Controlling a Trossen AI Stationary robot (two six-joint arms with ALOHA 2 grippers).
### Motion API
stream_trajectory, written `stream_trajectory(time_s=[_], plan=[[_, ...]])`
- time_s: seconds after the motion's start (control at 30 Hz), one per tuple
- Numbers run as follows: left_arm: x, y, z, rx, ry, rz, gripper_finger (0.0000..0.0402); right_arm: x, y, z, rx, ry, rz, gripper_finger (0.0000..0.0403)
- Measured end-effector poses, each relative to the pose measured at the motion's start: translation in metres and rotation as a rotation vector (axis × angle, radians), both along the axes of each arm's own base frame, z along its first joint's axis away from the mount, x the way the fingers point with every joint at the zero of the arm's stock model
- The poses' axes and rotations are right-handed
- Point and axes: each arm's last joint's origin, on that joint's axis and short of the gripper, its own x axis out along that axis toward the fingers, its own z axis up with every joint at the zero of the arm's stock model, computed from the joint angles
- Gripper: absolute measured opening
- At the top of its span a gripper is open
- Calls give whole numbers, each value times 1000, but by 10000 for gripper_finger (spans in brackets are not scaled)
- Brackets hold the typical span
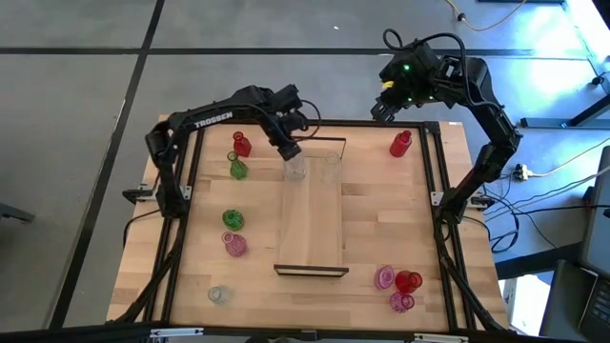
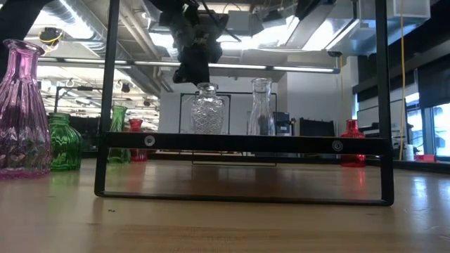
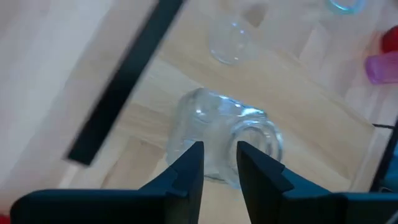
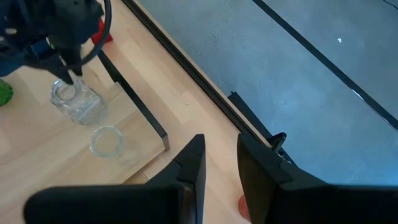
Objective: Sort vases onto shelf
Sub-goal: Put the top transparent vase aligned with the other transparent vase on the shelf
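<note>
Now, step: releasing cut vase (image 1: 294, 168) at shelf's (image 1: 312, 229) 12 o'clock end.
Left gripper (image 1: 290, 151): narrowly parted over its mouth; lift straight up.
Clear bottle (image 1: 330, 166): at vase's 3 o'clock; avoid.
Right gripper (image 1: 382, 108): parked, narrowly parted, empty.

High view: overhead, straight down, far enough to frame the whole table (image 1: 381, 229), both arms and grey floor around it; shelf (image 1: 312, 214) sits centre frame. Low view: tabletop height, level across the table into the room, very close to the shelf's near end frame (image 2: 242, 144), which spans most of the width. Left wrist view: steeply down, close above a clear faceted vase (image 3: 224, 140) at centre. Right wrist view: angled down from higher up, past the table's edge onto floor. Shared: both clear vases at the shelf's far end show in all four views; faceted one (image 4: 74, 102) upper left in the right wrist view.
</note>
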Motion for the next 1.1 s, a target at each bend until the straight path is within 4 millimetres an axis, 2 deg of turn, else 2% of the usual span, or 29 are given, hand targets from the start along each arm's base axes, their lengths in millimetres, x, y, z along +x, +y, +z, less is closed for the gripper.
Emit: stream_trajectory(time_s=[0.2, 0.3, 0.37, 0.47, 0.63, 0.77, 0.87, 1.1], plan=[[-21, -2, 25, 72, -4, 48, 89, 0, 0, 0, 0, 0, 0, 76], [-34, -11, 36, 92, 39, 60, 87, 0, 0, 0, 0, 0, 0, 76], [-36, -19, 36, 83, 89, 44, 80, 0, 0, 0, 0, 0, 0, 76], [-31, -31, 24, 66, 127, 4, 57, 0, 0, 0, 0, 0, 0, 76], [-23, -43, -8, 51, 163, -16, 6, 0, 0, 0, 3, -3, -6, 76], [-28, -44, -33, 26, 220, 4, 1, 0, 0, 0, 4, -5, -8, 76], [-25, -44, -47, 21, 193, 14, 1, 0, 0, 0, 1, -1, -2, 76], [-19, -42, -54, 21, 119, 56, 0, 0, 0, 0, 1, -1, -2, 76]])
